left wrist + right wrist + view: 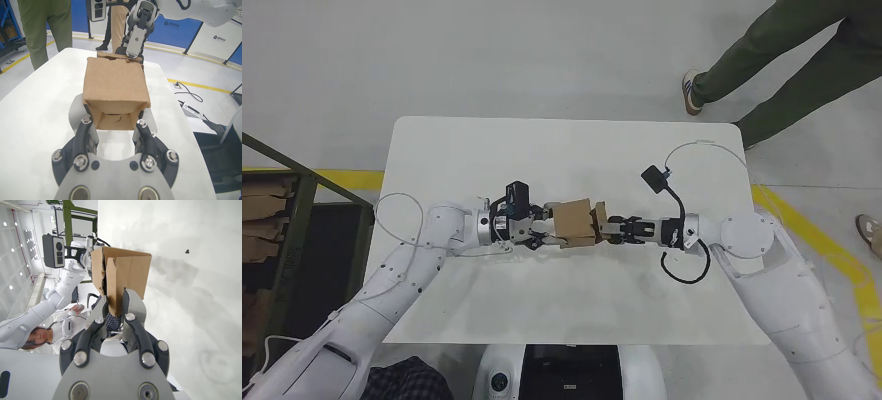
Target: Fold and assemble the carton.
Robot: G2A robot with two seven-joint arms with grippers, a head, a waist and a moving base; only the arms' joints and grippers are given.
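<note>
A small brown carton (577, 222) is held on its side above the middle of the white table (542, 150). My left gripper (545, 232) comes from the left. In the left wrist view its fingers (86, 113) straddle the carton's (115, 81) open near end and are shut on its side walls. My right gripper (604, 228) meets the carton from the opposite side. The right wrist view has it (115, 300) part open around a torn end flap (113, 285). From the left wrist, the right gripper (130, 54) sits at that far flap.
A green rack (272, 220) with flat cardboard stands off the table's left side. A black camera (654, 178) and looping cable ride on the right arm. A power strip (178, 85) and cord lie on the floor. Bare tabletop (37, 94) lies beneath the carton.
</note>
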